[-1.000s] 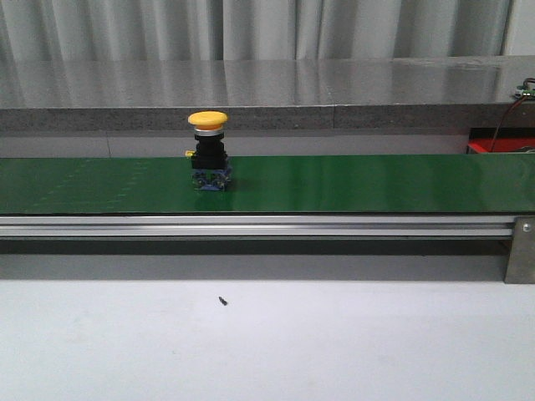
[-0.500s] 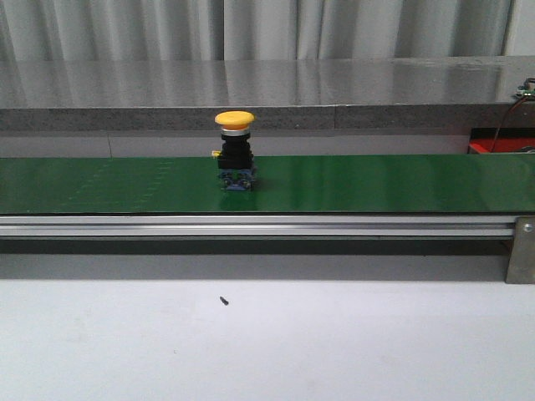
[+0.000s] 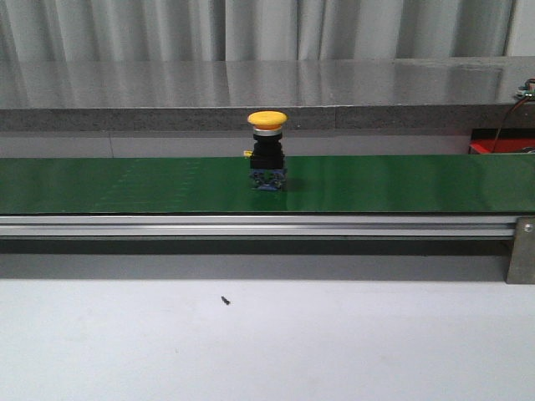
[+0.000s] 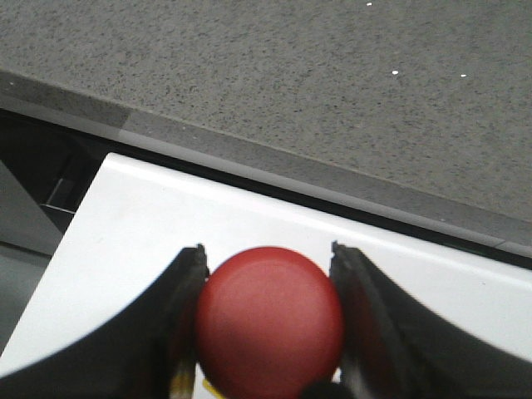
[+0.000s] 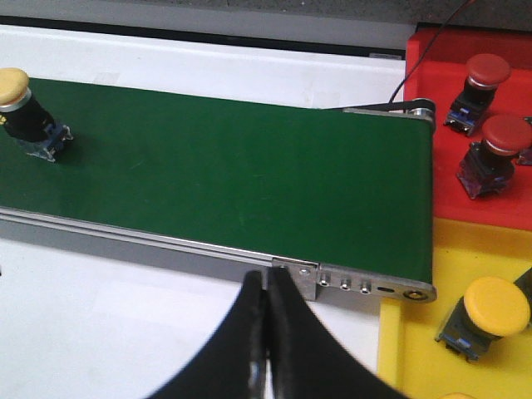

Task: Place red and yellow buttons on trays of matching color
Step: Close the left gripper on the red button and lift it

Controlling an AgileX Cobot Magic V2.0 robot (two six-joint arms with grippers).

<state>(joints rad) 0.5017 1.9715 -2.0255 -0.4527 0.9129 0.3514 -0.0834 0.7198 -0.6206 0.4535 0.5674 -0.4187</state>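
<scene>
A button (image 3: 267, 150) stands upright on the belt (image 3: 401, 184), near its middle. The counter (image 3: 251, 83) lies at the button's 12 o'clock, behind the belt, and the rail (image 3: 251, 224) lies at 6 o'clock, along the belt's front edge. A speck (image 3: 224, 300) sits on the table (image 3: 334, 342) at 7 o'clock. Two trays adjoin at the belt's end: one (image 5: 499, 179) holds two buttons, and the other (image 5: 416, 349) holds at least one. A held button (image 4: 270, 320) sits between the left gripper (image 4: 268, 258) fingers.

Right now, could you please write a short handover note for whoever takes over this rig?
Left gripper: shut on a red button, above a white surface.
Right gripper: shut, empty, near the conveyor's end.
Yellow button stands upright on the green belt.
Done: two red buttons sit in the red tray, at least two yellow buttons in the yellow tray.
Left: tray the held red button and the belt's yellow one.
</scene>
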